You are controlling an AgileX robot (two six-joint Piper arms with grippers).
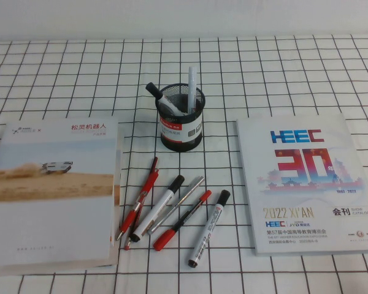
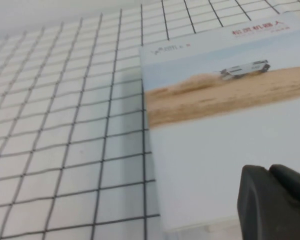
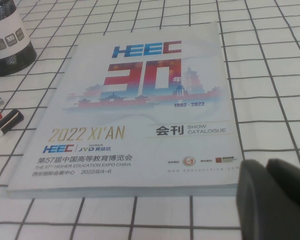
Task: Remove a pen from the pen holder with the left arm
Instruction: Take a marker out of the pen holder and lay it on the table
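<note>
The left gripper [image 2: 271, 175], clenched empty over the brochure [image 2: 215, 145], has the pen holder [image 1: 181, 122] ahead-right, pens [image 1: 191, 86] near-upright; the right gripper [image 3: 272, 197] hovers over the catalogue [image 3: 140, 105].

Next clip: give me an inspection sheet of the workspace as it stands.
Surface: white grid cloth, flat.
Job's things: pen holder upright at centre, two pens standing in it.
Clutter: loose pens lying in front of the holder; booklet at left, catalogue at right.
Grippers: left gripper shut, holding nothing, over the booklet; right gripper near the catalogue's corner; neither shows in the high view.
Cables: nothing seen.
Surroundings: plain white backdrop behind the table.
</note>
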